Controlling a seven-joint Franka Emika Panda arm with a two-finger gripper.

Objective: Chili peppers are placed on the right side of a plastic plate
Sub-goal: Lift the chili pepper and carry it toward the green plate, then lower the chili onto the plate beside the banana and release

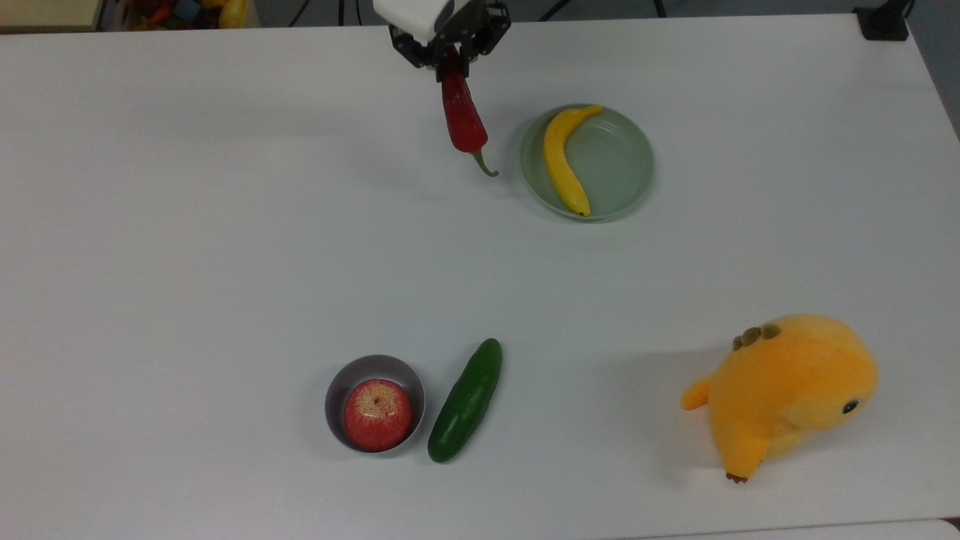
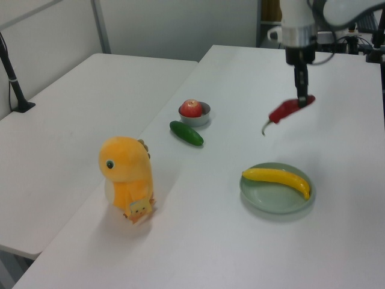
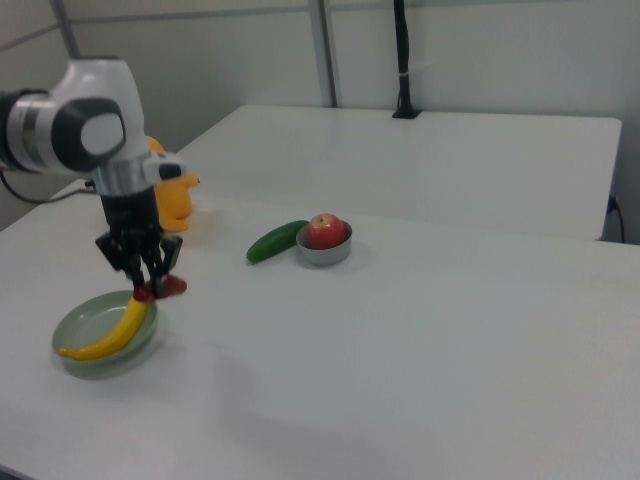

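My gripper (image 1: 451,60) (image 2: 304,99) (image 3: 150,289) is shut on the narrow tip of the dark red chili pepper (image 1: 462,116) (image 2: 284,111) (image 3: 168,286), which hangs in the air with its green stem pointing down. In the top view the pepper is just left of the pale green plastic plate (image 1: 622,161) (image 2: 274,201) (image 3: 78,325). In the left view it hangs above and beyond the plate. A yellow banana (image 1: 561,161) (image 2: 278,178) (image 3: 108,335) lies on the plate.
A dark green cucumber (image 1: 465,400) (image 2: 186,133) (image 3: 277,241) lies beside a grey bowl (image 1: 337,390) (image 2: 197,118) (image 3: 322,251) holding a red apple (image 1: 378,414). An orange plush toy (image 1: 784,391) (image 2: 127,177) sits near the table's edge at the top view's right.
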